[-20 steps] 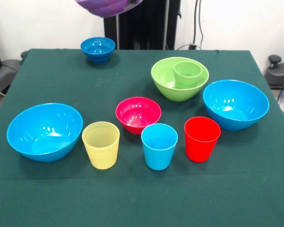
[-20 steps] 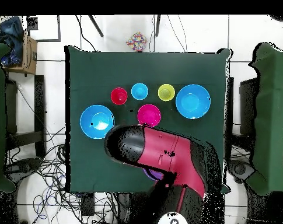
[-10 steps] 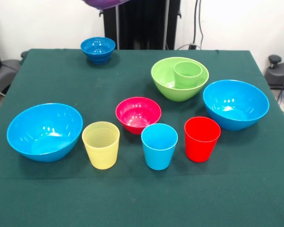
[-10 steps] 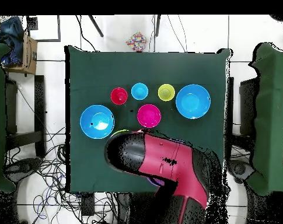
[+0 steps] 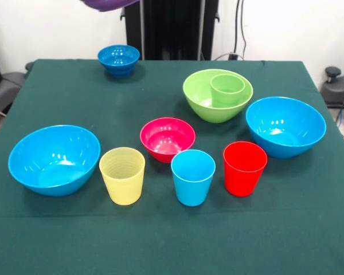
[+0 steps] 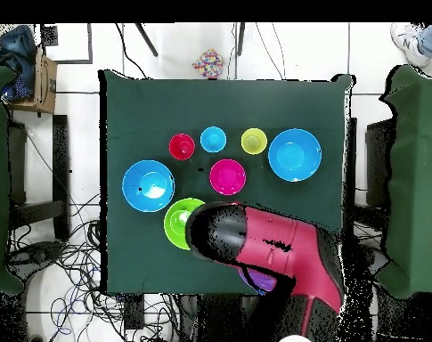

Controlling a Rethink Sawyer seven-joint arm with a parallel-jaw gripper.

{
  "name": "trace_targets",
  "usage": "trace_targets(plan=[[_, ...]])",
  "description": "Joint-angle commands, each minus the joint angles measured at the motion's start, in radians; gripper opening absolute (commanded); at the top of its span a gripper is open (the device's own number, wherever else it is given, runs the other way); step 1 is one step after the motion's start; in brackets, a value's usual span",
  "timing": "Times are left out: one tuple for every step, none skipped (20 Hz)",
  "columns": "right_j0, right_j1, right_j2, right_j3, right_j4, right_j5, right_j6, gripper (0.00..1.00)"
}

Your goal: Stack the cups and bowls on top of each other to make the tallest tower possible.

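Gripper fingers are hidden under the arm [image 6: 281, 254]; whether it grips the purple bowl [image 5: 106, 4], a sliver at the top edge, I cannot tell. Nearest stand the yellow cup [image 5: 122, 175], blue cup [image 5: 192, 177] and red cup [image 5: 244, 168], between two large blue bowls [image 5: 54, 159]. Behind them sits the pink-red bowl [image 5: 167, 138]. Farther right, the tower [image 5: 218, 94] is only a lime bowl holding the green cup [image 5: 227, 89]. Farthest back sits the dark blue bowl [image 5: 118, 59]. Most stacking looks undone.
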Motion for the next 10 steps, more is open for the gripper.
trace_targets(plan=[[-0.038, 0.039, 0.130, 0.047, -0.106, 0.009, -0.176, 0.00], [-0.041, 0.039, 0.130, 0.061, -0.113, -0.003, -0.173, 0.00], [-0.046, 0.041, 0.135, 0.066, -0.118, -0.011, -0.170, 0.00], [-0.049, 0.040, 0.138, 0.071, -0.124, -0.016, -0.166, 0.00], [-0.047, 0.040, 0.138, 0.078, -0.129, -0.024, -0.160, 0.00], [-0.050, 0.041, 0.140, 0.084, -0.131, -0.030, -0.153, 0.00], [-0.051, 0.042, 0.142, 0.088, -0.134, -0.035, -0.149, 0.00], [-0.053, 0.042, 0.144, 0.092, -0.136, -0.041, -0.144, 0.00], [-0.056, 0.044, 0.148, 0.093, -0.140, -0.046, -0.142, 0.00], [-0.054, 0.042, 0.149, 0.095, -0.145, -0.047, -0.139, 0.00]])
